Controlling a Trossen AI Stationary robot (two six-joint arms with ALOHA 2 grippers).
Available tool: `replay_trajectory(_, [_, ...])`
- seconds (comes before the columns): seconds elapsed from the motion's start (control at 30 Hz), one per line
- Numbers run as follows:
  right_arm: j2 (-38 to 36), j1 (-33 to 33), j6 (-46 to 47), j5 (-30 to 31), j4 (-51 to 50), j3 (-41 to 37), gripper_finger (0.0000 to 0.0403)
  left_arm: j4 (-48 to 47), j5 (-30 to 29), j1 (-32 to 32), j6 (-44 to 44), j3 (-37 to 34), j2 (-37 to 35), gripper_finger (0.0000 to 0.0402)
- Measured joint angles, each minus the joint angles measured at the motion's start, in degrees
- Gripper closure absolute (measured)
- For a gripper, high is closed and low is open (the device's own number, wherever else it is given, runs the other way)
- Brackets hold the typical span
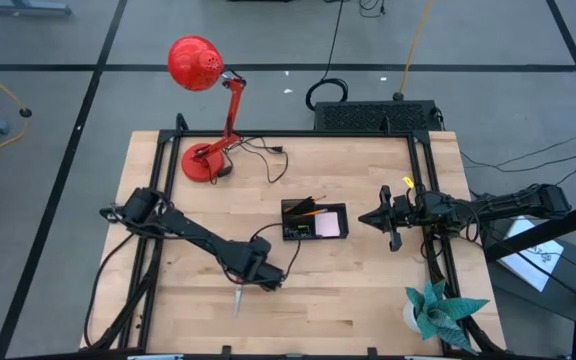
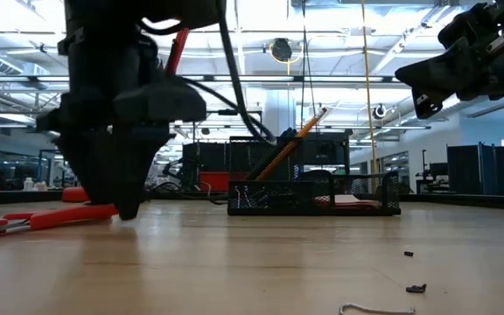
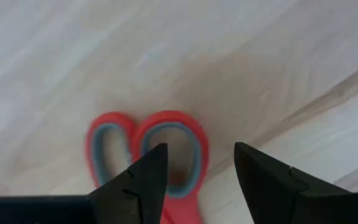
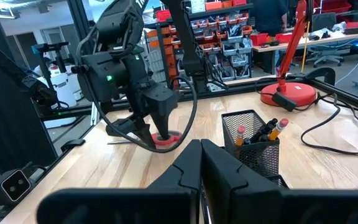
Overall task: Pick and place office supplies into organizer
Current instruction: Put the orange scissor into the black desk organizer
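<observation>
The left gripper (image 1: 255,272) sits low over the red-handled scissors (image 3: 151,149), lower centre of the high view. Its fingers (image 3: 143,180) are partly open and hold nothing; in the left wrist view one handle loop lies in the gap between them, so I'd say it is lined up to close on that loop. The blades (image 1: 237,300) point toward the bottom edge of the high view. The black mesh organizer (image 1: 314,220) stands mid-table, up and right of the scissors, with orange pencils (image 2: 289,144) already leaning in its cup. The right gripper (image 1: 378,219) waits just right of it, pinched shut and empty.
</observation>
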Motion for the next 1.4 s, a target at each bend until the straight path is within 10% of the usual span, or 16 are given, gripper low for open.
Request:
replay_trajectory(0.27, [0.01,0.00,0.00,-0.17,-0.35,0.00,0.0399,5.88,-1.46,-0.62,-0.38,-3.66,-0.36,0.0223])
replay_trajectory(0.57, [0.01,0.00,-0.04,-0.04,-0.32,0.00,0.0399,7.73,-2.78,-1.09,6.12,-1.53,0.13,0.0380])
replay_trajectory(0.73, [0.01,0.00,-0.04,-0.02,-0.32,0.00,0.0399,14.00,-4.08,-1.11,11.10,-1.52,0.13,0.0368])
replay_trajectory(1.1, [0.01,-0.02,-0.15,0.02,-0.32,0.00,0.0399,33.63,-19.01,-1.39,33.98,-1.50,-7.38,0.0390])
replay_trajectory(1.4, [0.01,0.00,-0.13,0.02,-0.35,0.00,0.0399,56.27,-34.78,-0.39,70.32,-1.38,-12.18,0.0380])
